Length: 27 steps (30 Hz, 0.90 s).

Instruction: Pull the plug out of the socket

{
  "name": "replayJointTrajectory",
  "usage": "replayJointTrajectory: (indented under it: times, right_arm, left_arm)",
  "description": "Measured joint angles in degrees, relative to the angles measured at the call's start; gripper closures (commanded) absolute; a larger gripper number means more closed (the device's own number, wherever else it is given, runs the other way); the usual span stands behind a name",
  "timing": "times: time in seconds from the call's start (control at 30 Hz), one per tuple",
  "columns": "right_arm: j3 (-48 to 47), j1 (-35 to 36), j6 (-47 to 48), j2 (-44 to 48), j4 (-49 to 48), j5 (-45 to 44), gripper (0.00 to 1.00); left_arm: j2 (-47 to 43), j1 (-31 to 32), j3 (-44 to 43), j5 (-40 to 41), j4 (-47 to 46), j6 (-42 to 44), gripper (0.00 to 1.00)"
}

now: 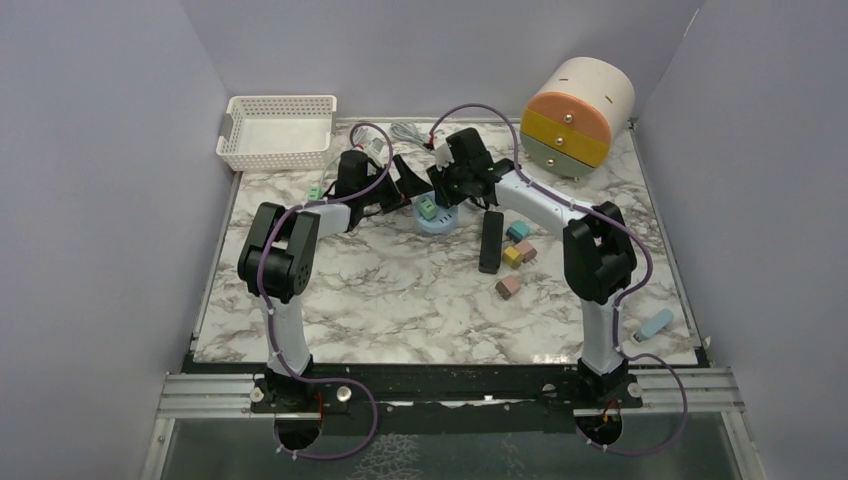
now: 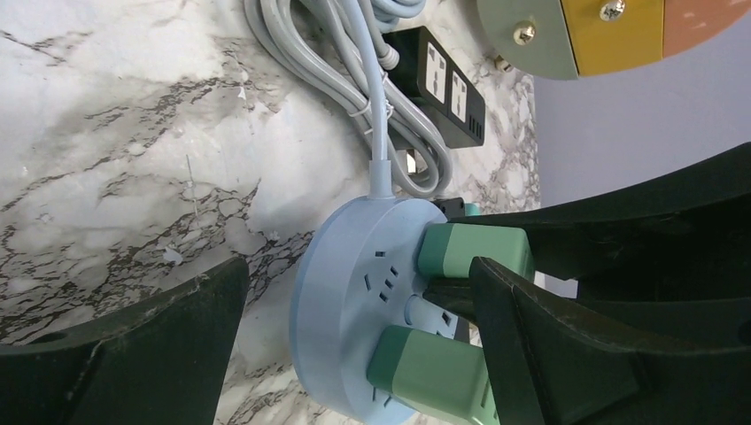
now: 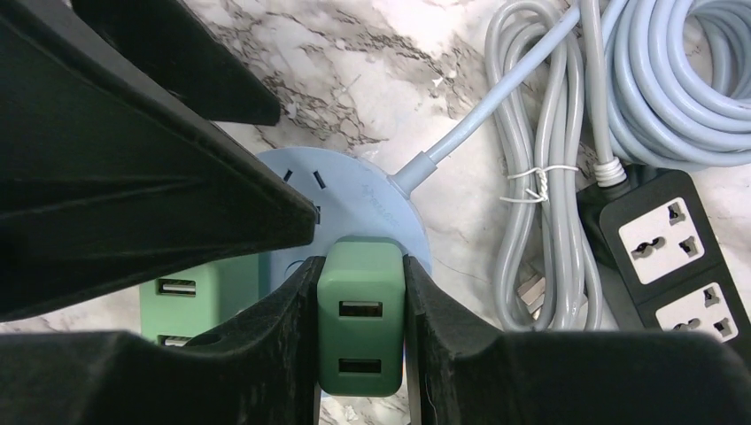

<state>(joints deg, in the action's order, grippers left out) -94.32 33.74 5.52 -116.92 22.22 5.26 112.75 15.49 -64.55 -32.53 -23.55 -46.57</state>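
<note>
Bracing comes first: on the tabletop (image 1: 350, 290), mid-back, the round blue socket (image 2: 345, 292) sits between the wide-spread fingers of the left tool (image 2: 359, 266), which holds nothing and should pin the base. The right tool (image 3: 359, 261) is closed tight on one green plug (image 3: 360, 328) seated in the socket's face; draw it straight out, square to that face, without tilting.

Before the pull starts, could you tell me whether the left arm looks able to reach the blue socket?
Probably yes: the left fingers sit open on either side of the blue socket, with a clear gap on one side. The right fingers, shut on a green plug, crowd the other side.
</note>
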Motion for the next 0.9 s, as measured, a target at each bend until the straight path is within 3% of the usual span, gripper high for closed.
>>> replayJointTrajectory:
  times: [0.07, 0.27, 0.33, 0.4, 0.43, 0.67, 0.83, 0.9]
  right_arm:
    - [0.2, 0.0, -0.4, 0.5, -0.5, 0.8, 0.99]
    - [0.2, -0.2, -1.4, 0.7, -1.1, 2.4, 0.99]
    - [0.2, -0.3, -1.5, 0.7, -1.1, 2.6, 0.99]
    - [0.4, -0.6, -1.7, 1.0, -1.2, 2.7, 0.99]
    - [0.5, -0.8, -1.8, 1.2, -1.1, 2.6, 0.99]
    - [2.4, -3.9, -4.6, 2.9, -1.6, 6.1, 0.99]
    - [3.5, -10.2, -10.0, 4.3, -2.4, 20.5, 0.99]
    - [3.1, -11.1, -9.3, 4.4, -1.5, 20.7, 0.99]
  left_arm:
    - [0.0, 0.0, 0.2, -0.5, -0.5, -0.2, 0.08]
    - [1.2, 0.2, 1.3, -2.9, -4.9, -3.4, 0.4]
    - [2.0, 0.4, 1.3, -3.1, -6.1, -4.4, 0.6]
    - [2.8, 0.4, 1.4, -3.1, -6.6, -4.9, 0.95]
    - [3.2, 0.4, 1.5, -3.4, -7.2, -5.3, 1.0]
    - [4.7, 0.5, 1.7, -5.1, -12.2, -10.0, 1.0]
    - [4.6, 1.4, 0.9, -4.8, -14.8, -11.0, 1.0]
    - [4.6, 2.4, -0.3, -3.2, -13.7, -10.4, 1.0]
